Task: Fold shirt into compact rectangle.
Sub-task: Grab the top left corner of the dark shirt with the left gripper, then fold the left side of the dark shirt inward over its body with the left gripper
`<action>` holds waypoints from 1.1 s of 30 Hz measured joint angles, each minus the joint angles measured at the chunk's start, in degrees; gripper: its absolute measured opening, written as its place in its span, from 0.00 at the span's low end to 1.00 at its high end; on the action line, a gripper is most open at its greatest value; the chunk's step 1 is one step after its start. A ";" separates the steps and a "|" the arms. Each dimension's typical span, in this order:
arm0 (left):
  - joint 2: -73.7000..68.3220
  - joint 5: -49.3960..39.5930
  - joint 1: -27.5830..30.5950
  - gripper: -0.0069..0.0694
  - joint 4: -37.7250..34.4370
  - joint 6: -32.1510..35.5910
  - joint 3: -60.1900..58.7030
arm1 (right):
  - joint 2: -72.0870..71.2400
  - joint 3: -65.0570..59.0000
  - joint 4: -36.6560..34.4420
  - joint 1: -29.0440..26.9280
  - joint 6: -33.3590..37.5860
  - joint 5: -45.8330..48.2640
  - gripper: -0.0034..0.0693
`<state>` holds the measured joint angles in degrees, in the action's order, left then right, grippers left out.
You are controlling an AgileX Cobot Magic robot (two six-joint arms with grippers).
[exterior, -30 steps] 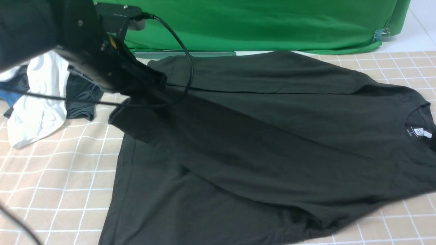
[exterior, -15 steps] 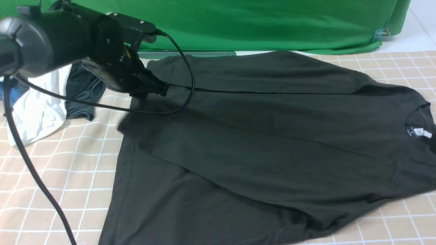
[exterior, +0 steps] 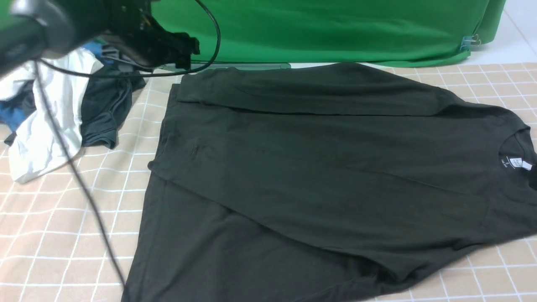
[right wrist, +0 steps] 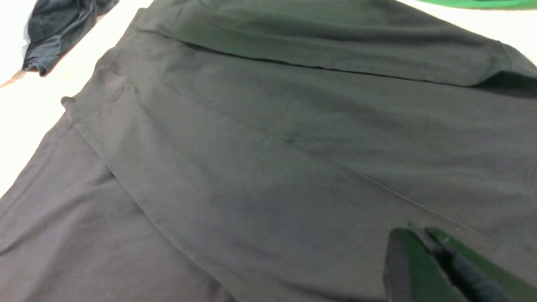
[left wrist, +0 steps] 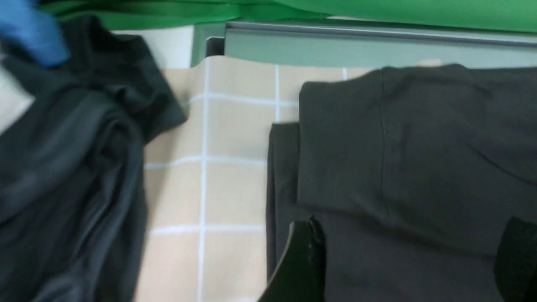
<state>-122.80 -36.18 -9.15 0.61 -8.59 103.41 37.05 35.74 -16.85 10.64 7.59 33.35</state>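
We read only one thing: at three o'clock in the front view, the white neck label [exterior: 516, 162] inside the shirt [exterior: 319, 167] collar shows an "S"; its smaller print is illegible.

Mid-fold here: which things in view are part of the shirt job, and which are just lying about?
Part of the job: black T-shirt, partly folded on the checked tablecloth; left gripper, jaws open; right gripper, jaws shut.

Lying about: white garment; dark grey garment; blue cloth; green backdrop.
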 joint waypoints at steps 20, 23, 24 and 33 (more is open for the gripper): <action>-16.43 2.64 0.00 0.65 -0.61 0.18 11.72 | 0.00 -0.06 0.00 0.00 0.00 0.00 0.14; -16.43 1.94 0.01 0.43 -0.61 0.18 11.78 | 0.00 -0.06 0.00 0.00 0.00 0.00 0.14; -16.43 1.56 0.01 0.33 -0.61 0.32 11.81 | 0.00 -0.06 0.00 0.00 0.00 0.00 0.14; -12.59 -7.92 0.01 0.14 -0.61 4.36 15.38 | 0.00 -0.06 -0.03 0.00 -0.04 0.36 0.14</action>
<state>-135.39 -44.11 -9.14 0.00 -4.23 118.79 37.05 35.68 -16.88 10.64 7.56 33.72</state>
